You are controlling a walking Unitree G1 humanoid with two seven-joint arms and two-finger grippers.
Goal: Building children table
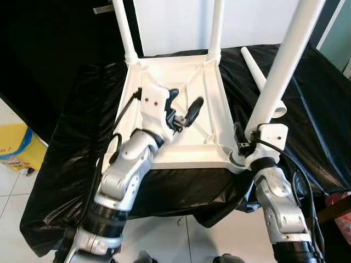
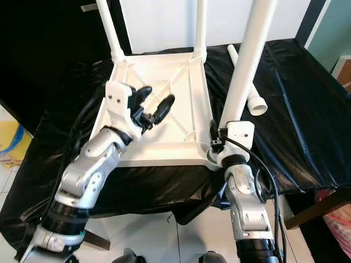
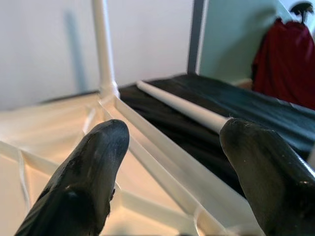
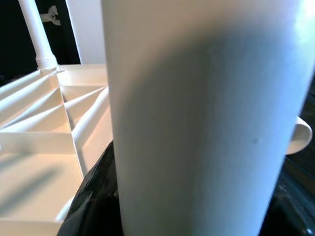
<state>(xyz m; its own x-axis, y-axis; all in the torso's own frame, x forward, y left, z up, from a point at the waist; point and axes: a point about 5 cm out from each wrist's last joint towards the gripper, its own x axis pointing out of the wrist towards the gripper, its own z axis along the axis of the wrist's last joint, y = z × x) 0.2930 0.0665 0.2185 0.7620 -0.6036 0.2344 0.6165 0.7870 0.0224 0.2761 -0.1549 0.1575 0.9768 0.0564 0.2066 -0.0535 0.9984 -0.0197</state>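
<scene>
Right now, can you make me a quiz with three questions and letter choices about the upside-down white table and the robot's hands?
1. Where does the loose table leg lie?
A. on the black cloth, beside the tabletop
B. on the floor
C. inside the tabletop

2. How many legs stand upright on the upside-down tabletop?
A. one
B. three
C. four

3. How are the left gripper's fingers?
A. shut on a leg
B. open, holding nothing
C. shut on the cloth

Answers:
1. A: it lies flat on the black cloth, on the tabletop's right.
2. B: two stand at the far corners, and a third at the near right corner by the right gripper.
3. B: the left wrist view shows the fingers spread apart over the tabletop.
</scene>
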